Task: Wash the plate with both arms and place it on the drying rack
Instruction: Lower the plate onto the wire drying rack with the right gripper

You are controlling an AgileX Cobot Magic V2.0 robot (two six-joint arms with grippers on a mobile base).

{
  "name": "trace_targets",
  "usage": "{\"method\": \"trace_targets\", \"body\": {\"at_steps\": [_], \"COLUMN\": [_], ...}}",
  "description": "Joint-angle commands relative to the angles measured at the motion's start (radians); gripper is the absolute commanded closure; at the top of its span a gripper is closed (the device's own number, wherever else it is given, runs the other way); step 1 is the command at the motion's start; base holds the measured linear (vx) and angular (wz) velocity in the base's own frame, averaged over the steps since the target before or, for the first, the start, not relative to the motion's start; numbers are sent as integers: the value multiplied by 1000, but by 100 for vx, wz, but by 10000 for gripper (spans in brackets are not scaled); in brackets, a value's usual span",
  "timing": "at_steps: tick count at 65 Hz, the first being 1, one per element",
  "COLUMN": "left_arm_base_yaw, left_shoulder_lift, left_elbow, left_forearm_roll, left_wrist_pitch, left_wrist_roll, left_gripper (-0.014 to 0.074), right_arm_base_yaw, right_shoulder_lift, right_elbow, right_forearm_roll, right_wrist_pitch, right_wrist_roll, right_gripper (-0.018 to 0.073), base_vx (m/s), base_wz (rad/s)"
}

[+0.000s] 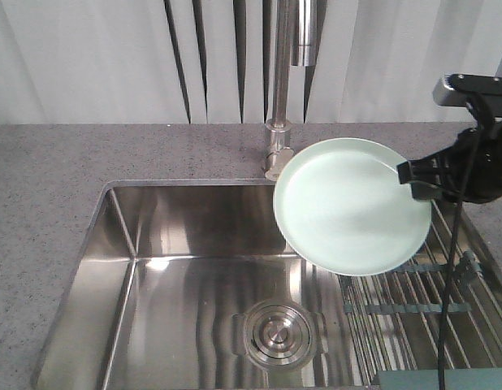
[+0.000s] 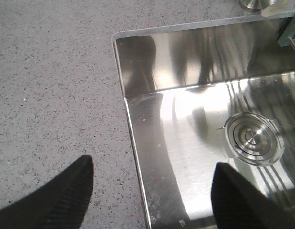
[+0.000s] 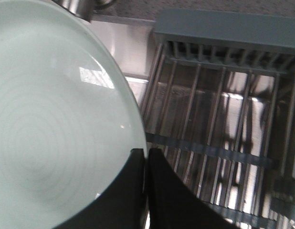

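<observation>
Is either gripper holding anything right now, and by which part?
The right gripper is shut on the plate, pinching it by its rim. The left gripper is open and holds nothing.

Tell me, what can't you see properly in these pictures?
Faucet: its top is cut off by the front view's upper edge.
Drying rack: front view, partly behind the plate, and cut off at the right edge.
Left tool: left wrist view shows only two fingertips; the arm is out of frame.
</observation>
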Motion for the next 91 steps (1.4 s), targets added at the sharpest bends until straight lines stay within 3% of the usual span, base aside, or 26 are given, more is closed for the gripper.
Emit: {"method": "trace_targets", "body": {"at_steps": [1,22,40,56,69,80,91], "left_arm_base_yaw": [-3,-3,-3,-3,-3,-3,-3], "left_shoulder_lift": [-4,-4,-4,-4,-4,-4,-4], "left_elbow": [-24,-24,-24,-24,-24,-24,-24], "left_forearm_roll": [-2,-2,-2,-2,-2,-2,-2], "left_wrist_pitch": [-59,-59,-58,-58,-58,-58,-58], "left_wrist_roll": [-13,-13,-13,-13,-13,-13,-13], "left_gripper": [111,111,111,111,111,111,111], "right_arm_base_yaw": [-52,-153,-156,-156,-156,-156,-155], "right_shoulder_lift": [-68,-48,78,161,212,248,245], "right_elbow": [10,37,37,37,37,37,37], "right_forearm_roll": [-28,-204,-298,-452,-459,-459,-458], "right_wrist_pitch": [-36,-10,-58,-123,-162,-169,-159], "right_wrist_roll": [-7,56,55,72,75,121,136], "right_gripper": [561,561,561,561,557,487,314], "base_vx": [0,0,0,0,0,0,0], "base_wz": [0,0,0,0,0,0,0]}}
